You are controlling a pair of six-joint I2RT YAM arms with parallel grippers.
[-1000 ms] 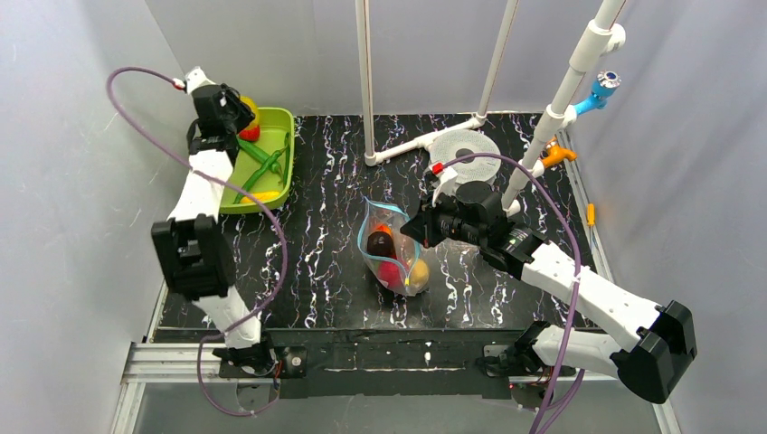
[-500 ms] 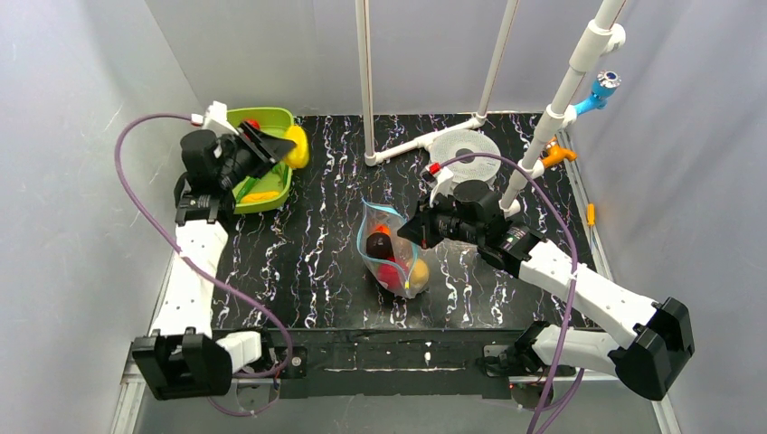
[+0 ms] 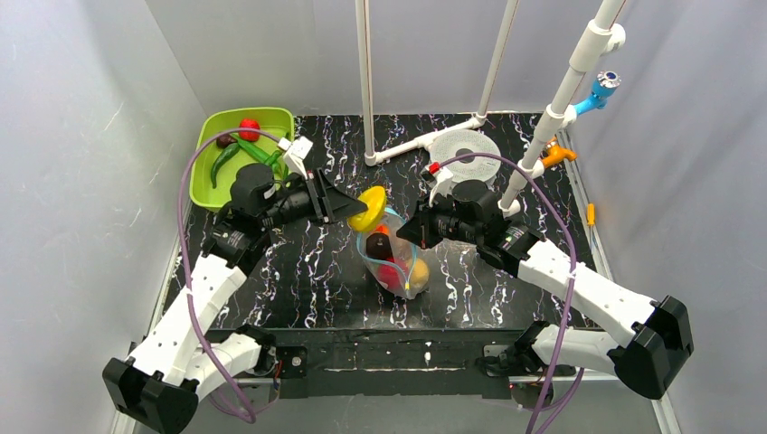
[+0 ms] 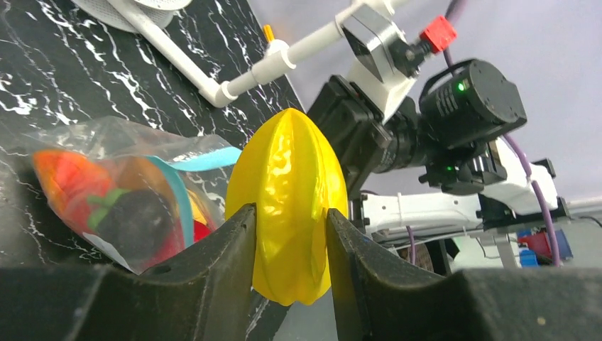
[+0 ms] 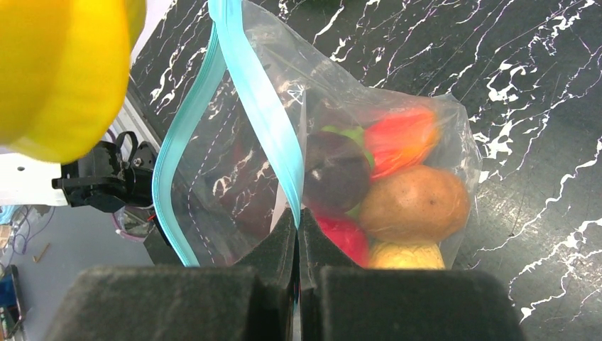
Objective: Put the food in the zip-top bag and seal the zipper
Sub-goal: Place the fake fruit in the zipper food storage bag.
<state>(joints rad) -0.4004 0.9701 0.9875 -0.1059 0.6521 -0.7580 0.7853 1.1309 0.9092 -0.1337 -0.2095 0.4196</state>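
Note:
The clear zip-top bag [image 3: 395, 258] lies mid-table, mouth open, with several food items inside: a dark plum, red, orange and yellow pieces [image 5: 415, 202]. My right gripper [image 3: 419, 231] is shut on the light-blue zipper [image 5: 255, 92] at the mouth's right edge and holds it up. My left gripper [image 3: 357, 210] is shut on a yellow star fruit [image 3: 369, 209] and holds it just above the bag's far mouth edge. The star fruit also shows in the left wrist view [image 4: 287, 192] and in the right wrist view [image 5: 60, 67].
A lime-green tray [image 3: 210, 172] at the far left holds green peppers [image 3: 223, 155] and a red tomato [image 3: 249, 128]. White pipe posts [image 3: 365, 81] and a white roll [image 3: 463, 152] stand at the back. An orange clamp [image 3: 556, 155] sits at the far right.
My left arm has swung from the green tray rightward to the bag's mouth, carrying the yellow star fruit. The right gripper and bag have stayed put.

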